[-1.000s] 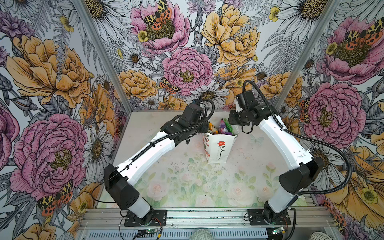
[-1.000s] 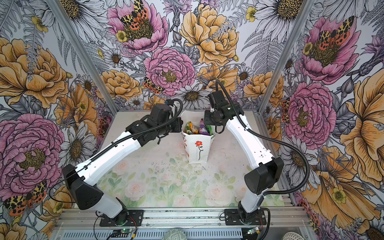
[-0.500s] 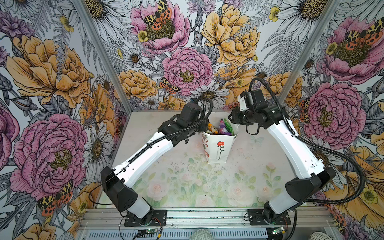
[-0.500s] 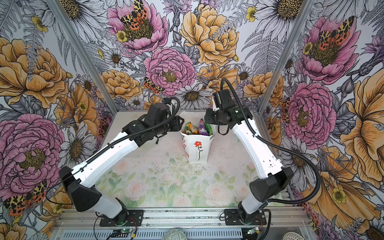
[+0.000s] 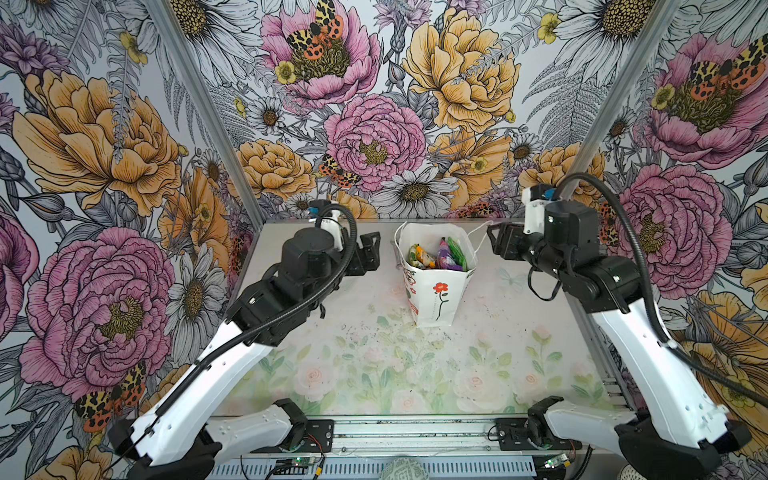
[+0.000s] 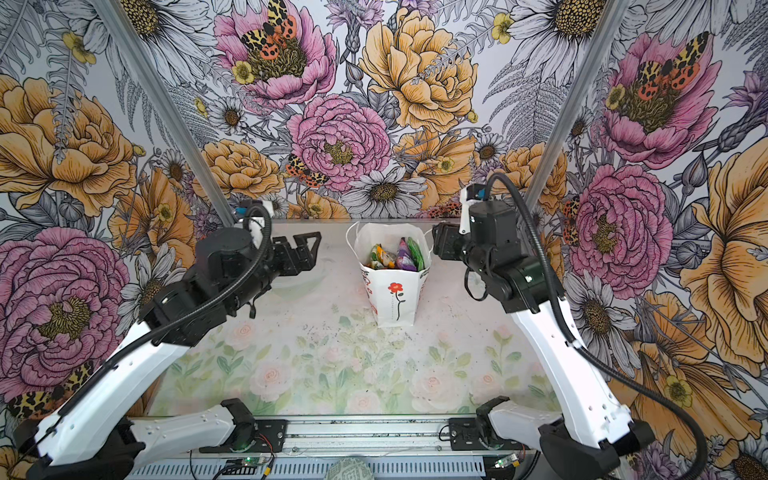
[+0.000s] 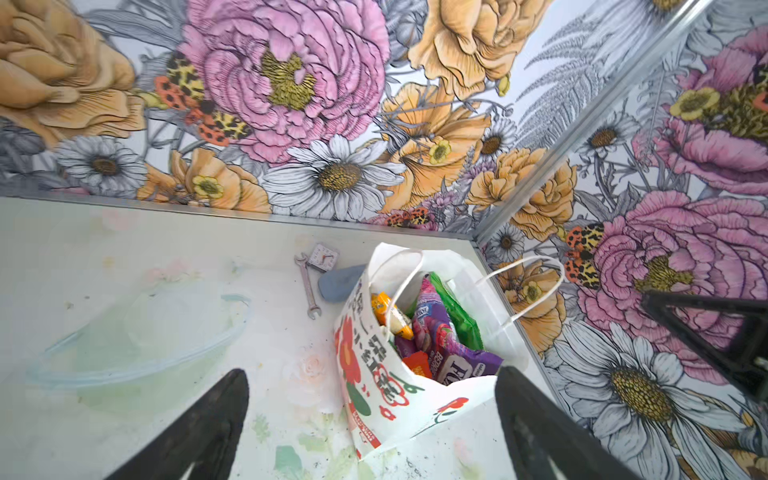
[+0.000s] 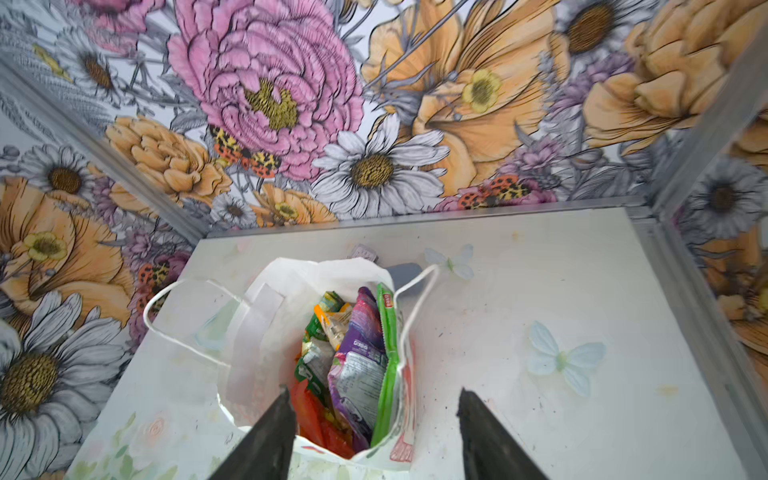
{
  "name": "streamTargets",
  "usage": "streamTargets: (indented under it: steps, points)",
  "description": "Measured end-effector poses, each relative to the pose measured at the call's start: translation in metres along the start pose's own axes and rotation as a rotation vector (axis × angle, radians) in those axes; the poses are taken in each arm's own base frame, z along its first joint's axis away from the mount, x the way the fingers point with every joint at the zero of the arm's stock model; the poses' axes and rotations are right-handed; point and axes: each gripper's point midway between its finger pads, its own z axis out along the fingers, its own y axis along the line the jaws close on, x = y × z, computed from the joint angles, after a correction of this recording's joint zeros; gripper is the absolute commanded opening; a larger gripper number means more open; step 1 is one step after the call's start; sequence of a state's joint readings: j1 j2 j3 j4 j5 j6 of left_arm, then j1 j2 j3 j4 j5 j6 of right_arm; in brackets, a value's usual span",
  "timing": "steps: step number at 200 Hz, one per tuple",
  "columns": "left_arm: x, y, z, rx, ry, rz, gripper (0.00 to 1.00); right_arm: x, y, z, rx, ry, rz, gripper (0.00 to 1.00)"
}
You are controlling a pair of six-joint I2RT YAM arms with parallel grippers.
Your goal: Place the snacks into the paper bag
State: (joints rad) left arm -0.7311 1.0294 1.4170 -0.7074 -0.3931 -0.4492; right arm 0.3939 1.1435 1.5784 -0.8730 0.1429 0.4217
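With the snacks (image 5: 440,257) already inside the paper bag (image 5: 436,299) standing between them, the left gripper (image 5: 371,251) and right gripper (image 5: 494,244) hang open and empty beside its rim, so packing looks finished and both should withdraw without tipping it.

One paper bag (image 5: 432,309), one wrench (image 7: 308,287), one case (image 7: 337,283)

arms (image 5: 220,370): white shells | joints (image 5: 307,257): black | cables (image 5: 354,239): black corrugated | fingers (image 7: 199,428): black
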Motion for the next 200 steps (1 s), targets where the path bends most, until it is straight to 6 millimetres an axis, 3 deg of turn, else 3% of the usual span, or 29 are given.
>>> streamTargets:
  steps: [15,35,69,98,118,150,175,200]
  points:
    - [-0.001,0.032,-0.022,-0.08,-0.098,-0.011,0.99,0.001,-0.022,-0.02,0.067,-0.106,0.021,0.79]
    - [0.011,0.08,-0.042,-0.204,-0.214,-0.018,0.99,0.015,-0.048,-0.03,0.144,-0.19,0.037,0.88]
    - [0.04,0.144,-0.052,-0.413,-0.34,-0.012,0.98,0.048,-0.088,-0.016,0.31,-0.22,0.035,0.96]
    - [0.067,0.186,-0.042,-0.553,-0.372,-0.003,0.99,0.081,-0.126,0.007,0.494,-0.191,0.034,0.98]
    - [0.084,0.222,-0.037,-0.659,-0.389,-0.022,0.99,0.115,-0.153,0.023,0.603,-0.155,0.028,0.98]
    - [0.125,0.276,-0.02,-0.776,-0.367,-0.028,0.99,0.157,-0.187,0.043,0.712,-0.101,0.023,1.0]
    - [0.144,0.296,-0.004,-0.807,-0.313,0.009,0.99,0.17,-0.2,0.061,0.748,-0.079,0.011,1.0]
    - [0.156,0.308,0.028,-0.803,-0.229,0.077,0.99,0.181,-0.208,0.084,0.761,-0.061,-0.016,1.0]
